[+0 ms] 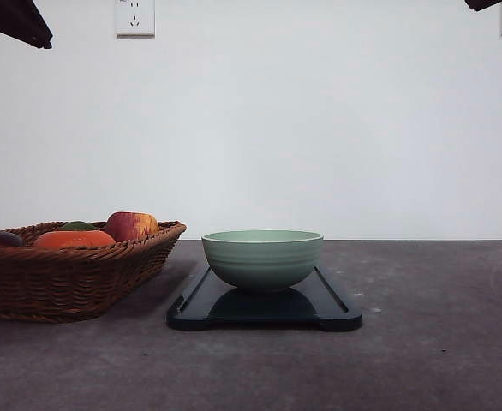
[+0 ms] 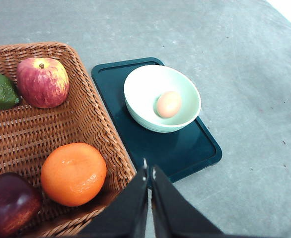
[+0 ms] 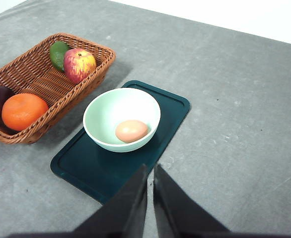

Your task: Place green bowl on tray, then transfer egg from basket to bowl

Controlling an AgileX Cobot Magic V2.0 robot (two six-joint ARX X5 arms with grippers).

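Bowl (image 3: 121,119) sat on tray (image 3: 170,106) | egg (image 3: 131,131) lay inside, basket (image 3: 31,79) alongside | both claws (image 2: 149,171) (image 3: 150,171) closed, empty | task looked complete

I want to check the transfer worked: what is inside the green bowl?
One egg lies inside the green bowl, seen from both wrist cameras. The bowl stands on the tray. From the front, the bowl's wall hides the egg.

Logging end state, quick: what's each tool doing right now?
Left tool: closed, holding nothing.
Right tool: closed, holding nothing.
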